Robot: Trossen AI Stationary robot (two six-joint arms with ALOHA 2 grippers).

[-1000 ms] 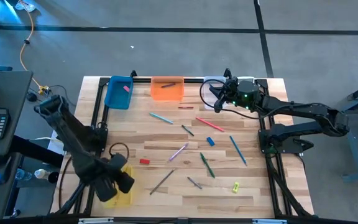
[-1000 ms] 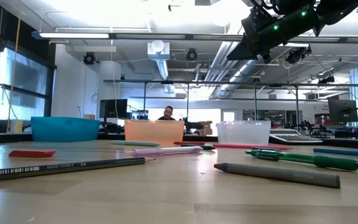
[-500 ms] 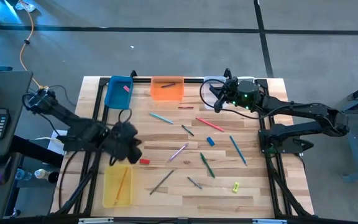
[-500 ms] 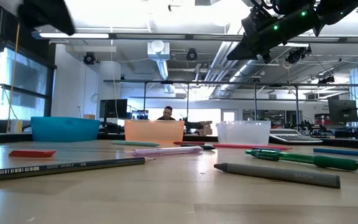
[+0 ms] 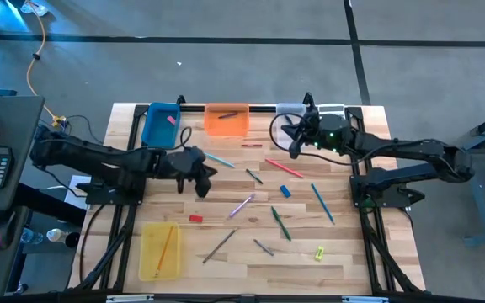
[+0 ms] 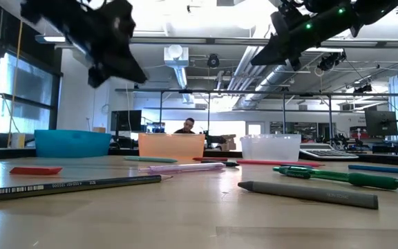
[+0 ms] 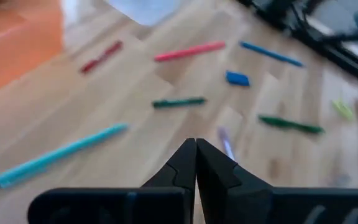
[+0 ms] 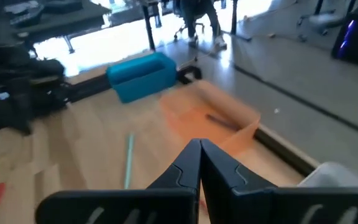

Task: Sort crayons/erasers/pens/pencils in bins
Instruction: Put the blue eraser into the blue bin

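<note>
High cam looked straight down, saw whole table [image 5: 327, 261], both arms. Low cam sat at tabletop level, faced across table into room. L wrist cam pointed down at tabletop, close. R wrist cam looked across table toward blue bin [image 8: 140, 76] & orange bin [image 8: 211, 119]; high & low cams shared both bins.

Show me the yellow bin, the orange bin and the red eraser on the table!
yellow bin [image 5: 146, 263]: high view, on its bare floor left of the pencil inside.
orange bin [image 5: 226, 124]: high view, on its floor.
red eraser [image 5: 195, 218]: high view, on its middle.
</note>
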